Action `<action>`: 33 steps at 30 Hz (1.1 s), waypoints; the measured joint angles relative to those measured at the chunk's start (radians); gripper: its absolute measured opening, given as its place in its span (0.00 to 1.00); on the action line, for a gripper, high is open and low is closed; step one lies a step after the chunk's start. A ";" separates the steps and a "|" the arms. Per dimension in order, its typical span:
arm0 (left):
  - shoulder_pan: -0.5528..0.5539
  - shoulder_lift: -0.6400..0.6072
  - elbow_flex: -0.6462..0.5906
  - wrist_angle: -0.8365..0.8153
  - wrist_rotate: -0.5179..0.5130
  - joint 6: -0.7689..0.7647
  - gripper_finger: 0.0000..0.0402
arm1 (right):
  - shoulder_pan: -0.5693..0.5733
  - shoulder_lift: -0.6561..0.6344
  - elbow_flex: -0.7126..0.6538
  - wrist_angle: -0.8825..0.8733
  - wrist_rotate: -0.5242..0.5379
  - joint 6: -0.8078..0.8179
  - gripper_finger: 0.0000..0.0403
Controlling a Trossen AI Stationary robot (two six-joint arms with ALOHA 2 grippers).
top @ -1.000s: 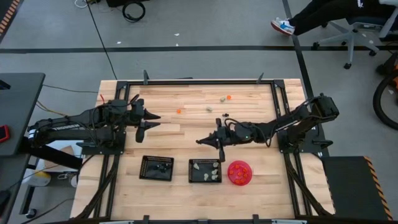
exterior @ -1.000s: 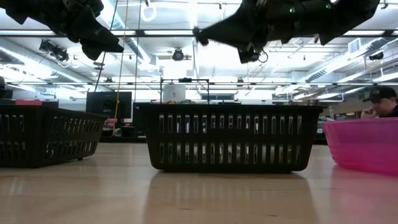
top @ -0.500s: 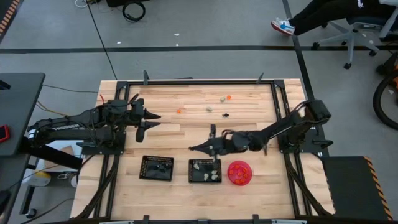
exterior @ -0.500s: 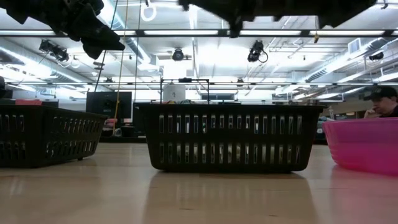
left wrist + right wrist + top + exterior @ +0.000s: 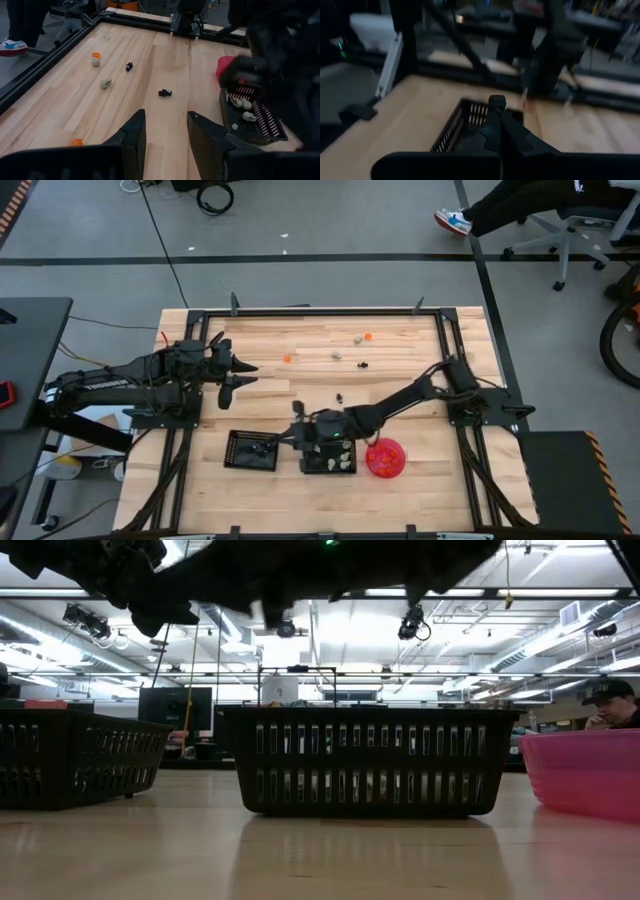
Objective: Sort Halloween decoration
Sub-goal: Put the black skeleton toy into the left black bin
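Observation:
Tiny Halloween decoration pieces lie loose on the far half of the table: orange (image 5: pixel 287 359), pale (image 5: pixel 336 355) and black (image 5: pixel 340 395). Near the front stand a left black mesh tray (image 5: pixel 252 450), a middle tray (image 5: pixel 330 453) holding pale pieces, and a pink bowl (image 5: pixel 385 457). My right gripper (image 5: pixel 293 434) reaches level across the middle tray toward the left tray (image 5: pixel 465 125), shut with a small dark piece (image 5: pixel 496 101) at its tips. My left gripper (image 5: pixel 165 130) waits open above the table's left side (image 5: pixel 240 375). My right gripper pinches a small dark rounded piece (image 5: pixel 496 101) at the very tips of its two fingers. The fingers (image 5: pixel 512 132) lie nearly level and point toward the table's left. The piece is lifted clear, above the table and over the left tray's right edge.
A black metal frame (image 5: pixel 320 311) runs round the wooden table. The loose pieces lie well in from the far edge (image 5: pixel 362 337). In the low view the trays (image 5: pixel 365 760) and the bowl (image 5: pixel 585 772) stand along the front. A person sits beyond the table at the right (image 5: pixel 612 705).
My right gripper has swept from the table's middle toward the left and near edges, sinking a little and rolling slightly, and now hangs by the gap between the two trays. It has stayed shut.

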 joint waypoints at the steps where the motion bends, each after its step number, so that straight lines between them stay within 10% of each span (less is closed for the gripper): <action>1: 0.000 0.000 0.000 0.000 0.000 0.000 0.29 | 0.000 0.020 0.034 -0.041 0.000 0.006 0.00; 14: 0.000 0.000 0.000 0.000 0.000 0.000 0.29 | -0.018 0.214 0.417 -0.555 -0.029 0.104 0.00; 33: 0.000 0.000 0.000 -0.003 0.000 0.000 0.29 | -0.032 0.157 0.423 -0.741 0.008 0.113 0.26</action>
